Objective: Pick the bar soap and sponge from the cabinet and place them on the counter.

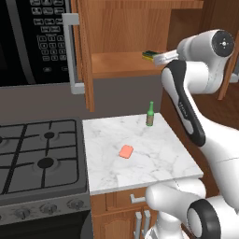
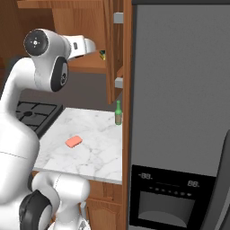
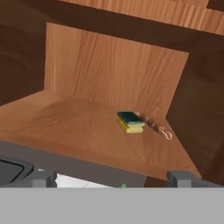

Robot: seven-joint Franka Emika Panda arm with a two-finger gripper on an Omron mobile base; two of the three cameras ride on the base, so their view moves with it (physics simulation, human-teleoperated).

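bar soap [image 1: 126, 151] already lies flat on the counter [image 1: 163, 161], mid-slab, well apart from the green bottle [image 1: 150, 114] near the back edge. so half done by the look of it. sponge [image 3: 130, 121] left to fetch – it sits on the cabinet [image 1: 116, 28] shelf, toward the back right corner, green layer up, yellow below. a small brown beaded thing w/ a ring [image 3: 154, 125] lies just beside it on the right, maybe touching, can't tell.

gripper [image 3: 113, 179] is at the front edge of the shelf, pointing in at the sponge, fingers spread wide and holding nothing – tips visible at the bottom of hand view, far apart. sponge well ahead of them, no contact.

handling, my guess: sponge is light & soft, will squash under a pinch, not slippery, not fragile. best to take it across the short sides, mid-height so both layers get caught, gentle squeeze. watch the brown item – approach from the left/front so a finger doesn't drag it along. cabinet side wall is near on the right, little room there.
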